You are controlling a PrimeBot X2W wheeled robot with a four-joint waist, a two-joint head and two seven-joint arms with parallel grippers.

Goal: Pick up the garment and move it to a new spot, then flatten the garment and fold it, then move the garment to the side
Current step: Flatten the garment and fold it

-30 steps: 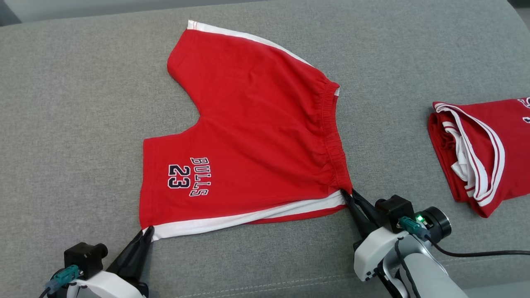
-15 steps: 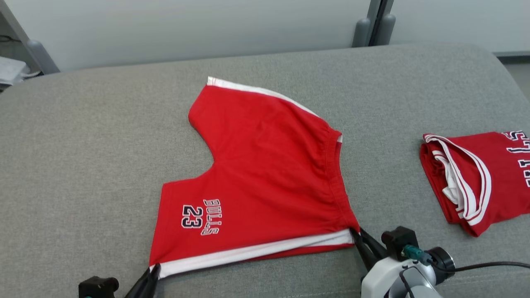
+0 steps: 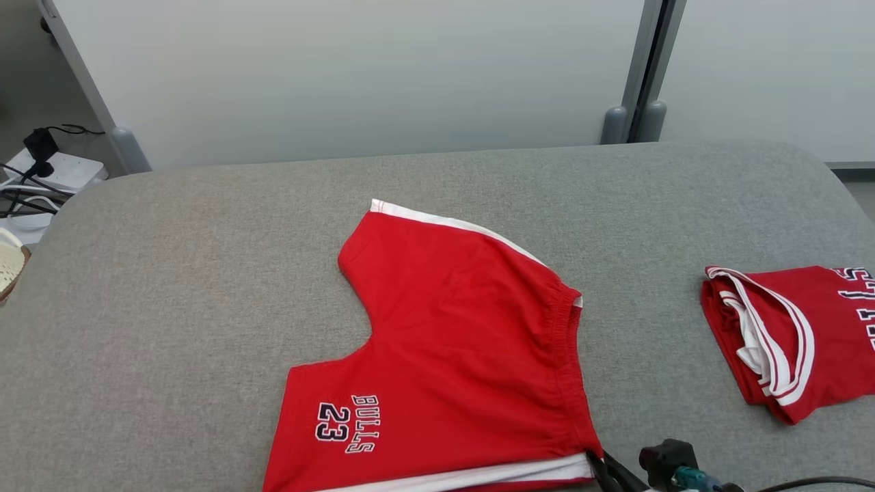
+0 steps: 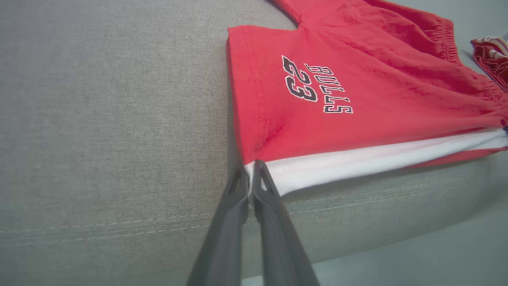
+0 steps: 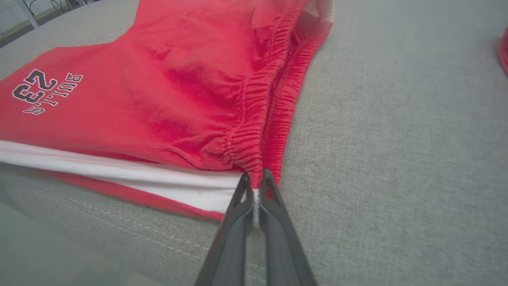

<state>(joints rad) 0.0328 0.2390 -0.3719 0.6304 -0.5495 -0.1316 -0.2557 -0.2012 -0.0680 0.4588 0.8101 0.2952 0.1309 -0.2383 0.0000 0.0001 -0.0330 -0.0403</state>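
The left gripper (image 4: pixel 251 170) and right gripper (image 5: pixel 256 179) each pinch a corner of the shorts (image 3: pixel 451 355); best lift both together, evenly.

Right claw (image 5: pixel 256 180) pinched closed on the garment (image 5: pixel 158 107), at the corner where gathered waistband (image 5: pixel 262 99) meets white side stripe (image 5: pixel 131 174). Red cloth lying on the grey cushion (image 5: pixel 397 151), reaching toward its far edge. "BULLS 23" print (image 5: pixel 41 91) at left. Stitched seam (image 5: pixel 119 234) along the cushion's near edge, just below the stripe. Sliver of second red cloth (image 5: pixel 504 51) at far right, well apart.
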